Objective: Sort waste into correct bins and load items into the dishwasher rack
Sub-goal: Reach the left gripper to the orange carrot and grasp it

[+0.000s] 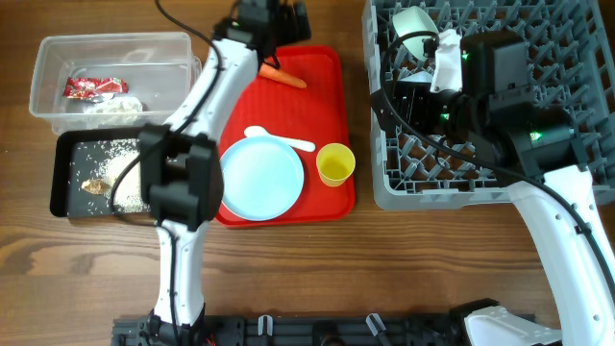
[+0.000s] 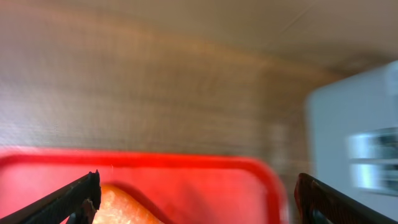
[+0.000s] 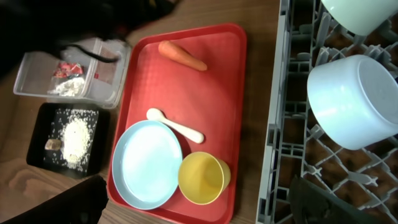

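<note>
We have left gripper (image 2: 199,198) released, above carrot (image 2: 121,208) at red tray's (image 1: 327,115) far edge, still too high to pinch it. Right gripper (image 3: 193,204) also released, empty, over dishwasher rack (image 1: 577,58) right of tray.

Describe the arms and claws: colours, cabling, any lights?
Both match. The left arm and right arm are white-shelled, with boxy black joint housings between the links and a thin black cable running along each. Small green lights glow on the right arm's housings. The left claw and right claw have black, tapered fingers. No markings are legible.
</note>
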`<state>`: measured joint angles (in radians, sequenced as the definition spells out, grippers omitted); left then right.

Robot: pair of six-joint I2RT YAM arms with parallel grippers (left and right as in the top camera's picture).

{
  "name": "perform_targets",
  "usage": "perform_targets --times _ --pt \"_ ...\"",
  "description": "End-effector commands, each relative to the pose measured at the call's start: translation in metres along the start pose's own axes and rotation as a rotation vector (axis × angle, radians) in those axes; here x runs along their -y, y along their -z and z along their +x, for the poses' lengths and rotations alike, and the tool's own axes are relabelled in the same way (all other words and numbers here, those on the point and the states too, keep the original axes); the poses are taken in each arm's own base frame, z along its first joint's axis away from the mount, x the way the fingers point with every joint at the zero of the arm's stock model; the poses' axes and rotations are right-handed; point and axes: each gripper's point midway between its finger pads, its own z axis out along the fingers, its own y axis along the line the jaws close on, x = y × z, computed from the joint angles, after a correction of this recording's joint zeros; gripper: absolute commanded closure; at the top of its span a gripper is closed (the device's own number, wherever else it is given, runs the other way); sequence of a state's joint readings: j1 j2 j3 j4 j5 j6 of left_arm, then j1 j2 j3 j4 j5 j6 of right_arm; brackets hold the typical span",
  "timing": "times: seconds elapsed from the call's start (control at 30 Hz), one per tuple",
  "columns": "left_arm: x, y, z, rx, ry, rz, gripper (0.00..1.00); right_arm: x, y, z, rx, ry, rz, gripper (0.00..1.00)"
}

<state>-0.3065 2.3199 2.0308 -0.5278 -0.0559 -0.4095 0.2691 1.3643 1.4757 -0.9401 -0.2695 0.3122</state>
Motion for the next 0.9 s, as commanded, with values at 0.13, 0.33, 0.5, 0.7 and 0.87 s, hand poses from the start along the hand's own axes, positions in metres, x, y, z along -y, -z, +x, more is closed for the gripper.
perform_targets --times 0.13,0.33,0.5,0.7,0.87 --pt "-0.024 -0.042 0.035 -0.07 0.167 -0.102 0.0 -0.004 -0.001 -0.001 0.0 0.014 -0.017 0.05" --pt "-0.044 -0.053 0.069 -0.159 0.229 -0.192 0.0 -0.001 -0.001 -0.003 0.008 0.028 0.001 0.05" --pt "-0.044 -0.048 0.064 -0.15 0.227 -0.201 0.0 0.003 -0.001 -0.004 0.013 0.028 0.022 0.05" --pt "-0.041 -0.006 0.029 -0.087 0.204 -0.207 0.0 0.004 -0.001 -0.003 0.012 0.027 0.026 0.05" --pt "-0.037 0.033 0.012 -0.064 0.228 -0.212 0.0 0.004 -0.001 -0.004 0.016 0.028 0.025 0.05"
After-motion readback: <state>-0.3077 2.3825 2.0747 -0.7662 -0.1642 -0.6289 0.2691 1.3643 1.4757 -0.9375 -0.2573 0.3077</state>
